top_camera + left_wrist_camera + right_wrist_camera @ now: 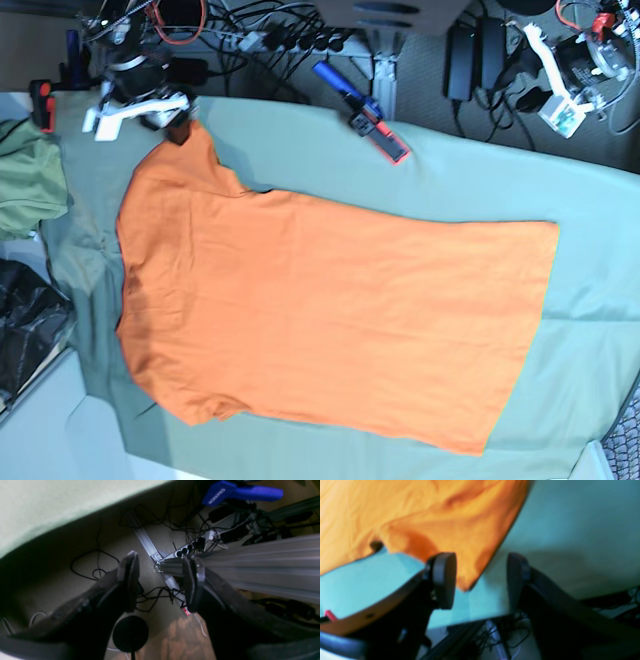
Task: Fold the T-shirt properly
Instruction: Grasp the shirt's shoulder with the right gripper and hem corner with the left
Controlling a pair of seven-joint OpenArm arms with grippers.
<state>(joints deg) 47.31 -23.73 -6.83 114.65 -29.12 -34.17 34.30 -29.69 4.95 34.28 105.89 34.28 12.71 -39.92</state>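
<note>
Floor bg: blue clamp reads "WORKPRO"; T-shirt plain, no print.

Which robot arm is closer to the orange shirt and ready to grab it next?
Probably the right arm. Its open fingers hang over the T-shirt sleeve tip on the table cloth. The left gripper, also open, is off the table over the floor cables, away from the shirt.

"WORKPRO" in white on blue clamp
</note>
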